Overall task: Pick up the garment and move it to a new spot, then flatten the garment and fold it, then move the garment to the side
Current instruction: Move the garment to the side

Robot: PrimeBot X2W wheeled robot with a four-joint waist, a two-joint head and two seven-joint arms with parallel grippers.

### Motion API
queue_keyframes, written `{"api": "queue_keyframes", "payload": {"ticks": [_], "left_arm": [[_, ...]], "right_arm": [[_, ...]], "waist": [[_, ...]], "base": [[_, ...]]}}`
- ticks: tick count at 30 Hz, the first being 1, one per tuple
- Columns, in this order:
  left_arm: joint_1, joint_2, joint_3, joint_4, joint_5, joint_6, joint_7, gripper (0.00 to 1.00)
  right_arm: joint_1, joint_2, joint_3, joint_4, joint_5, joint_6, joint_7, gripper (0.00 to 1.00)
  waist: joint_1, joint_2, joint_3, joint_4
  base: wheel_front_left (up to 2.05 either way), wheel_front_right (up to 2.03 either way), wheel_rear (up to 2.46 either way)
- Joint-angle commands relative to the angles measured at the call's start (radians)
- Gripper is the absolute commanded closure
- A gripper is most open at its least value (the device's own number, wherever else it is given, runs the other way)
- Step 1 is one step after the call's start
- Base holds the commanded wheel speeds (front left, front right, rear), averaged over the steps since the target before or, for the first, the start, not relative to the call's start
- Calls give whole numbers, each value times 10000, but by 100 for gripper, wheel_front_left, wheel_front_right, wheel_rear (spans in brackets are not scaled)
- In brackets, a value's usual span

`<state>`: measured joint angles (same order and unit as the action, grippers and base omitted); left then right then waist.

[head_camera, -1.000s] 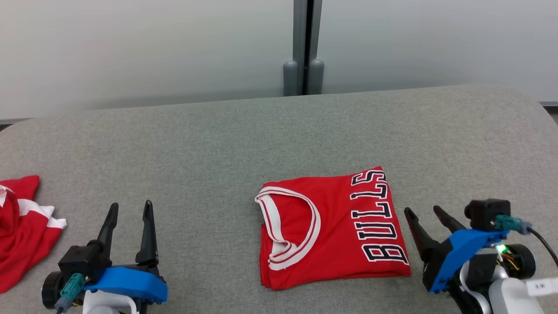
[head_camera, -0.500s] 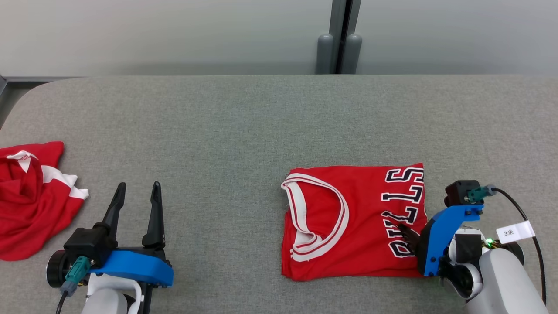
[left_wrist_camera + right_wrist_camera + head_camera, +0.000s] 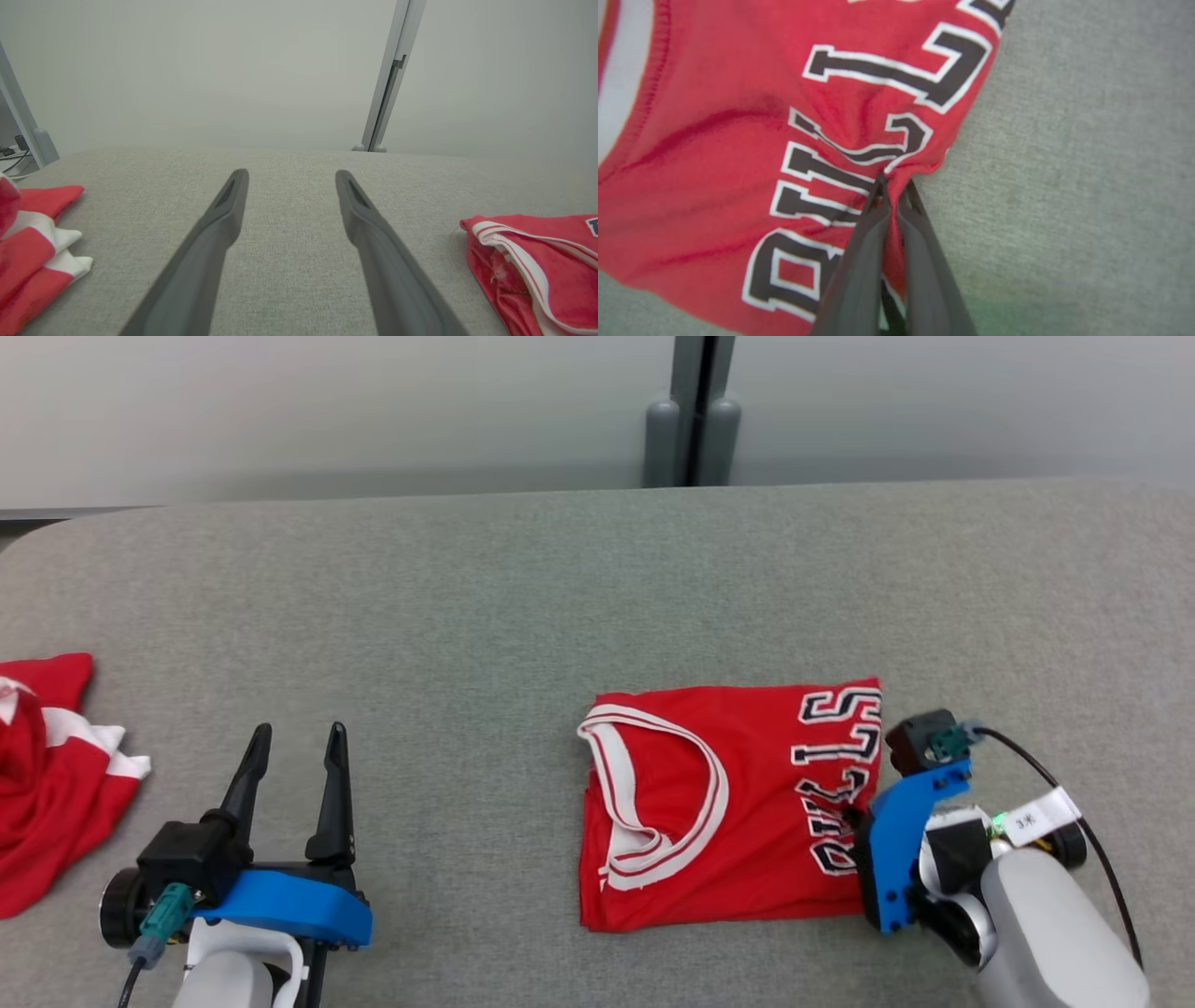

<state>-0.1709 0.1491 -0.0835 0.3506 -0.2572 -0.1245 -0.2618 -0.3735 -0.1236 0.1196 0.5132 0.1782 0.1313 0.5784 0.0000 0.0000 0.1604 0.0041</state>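
Two garments are lying apart on the table [image 3: 448, 597].
The jersey [image 3: 719, 812] is lying right of centre, the right gripper [image 3: 893, 184] touching its right edge; the other garment [image 3: 47, 793] is sitting at the left edge, the left gripper [image 3: 299, 735] between them.

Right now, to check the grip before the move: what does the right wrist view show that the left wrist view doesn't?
Right wrist view: the right gripper, fingers shut on the edge of the folded jersey, at the lettering. Left wrist view: the left gripper, fingers open, a crumpled red garment, a wall post. Both: the folded jersey and the grey table.
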Motion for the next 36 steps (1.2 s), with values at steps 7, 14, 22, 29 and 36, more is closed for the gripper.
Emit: {"api": "queue_keyframes", "payload": {"ticks": [7, 14, 22, 29, 36], "left_arm": [[-246, 261, 209, -521, -3, -47, -44, 0], [-756, 547, 418, -1283, 221, 125, -46, 0], [-1334, 1054, 369, -2130, 511, 199, 181, 0], [-1424, 1466, 347, -3007, 634, 235, 737, 0], [-1236, 1788, 466, -3537, 572, 273, 1099, 0]], "right_arm": [[-1765, -1768, 2313, -910, 643, -10, -555, 100], [-3525, -3529, 3765, -1496, 1236, -4, -1213, 100], [-4550, -4998, 3678, -411, 854, -5, -2928, 100], [-5027, -5435, 3190, 453, -135, -8, -4328, 100], [-5027, -5001, 2523, 949, -923, -8, -5005, 100]], "waist": [[0, 0, 599, -1026], [0, 0, 1779, -2476], [0, 0, 2968, -3682], [0, 0, 3643, -4186], [0, 0, 3859, -4426]], "base": [[0, 0, 0], [0, 0, 0], [0, 0, 0], [0, 0, 0], [0, 0, 0]]}}
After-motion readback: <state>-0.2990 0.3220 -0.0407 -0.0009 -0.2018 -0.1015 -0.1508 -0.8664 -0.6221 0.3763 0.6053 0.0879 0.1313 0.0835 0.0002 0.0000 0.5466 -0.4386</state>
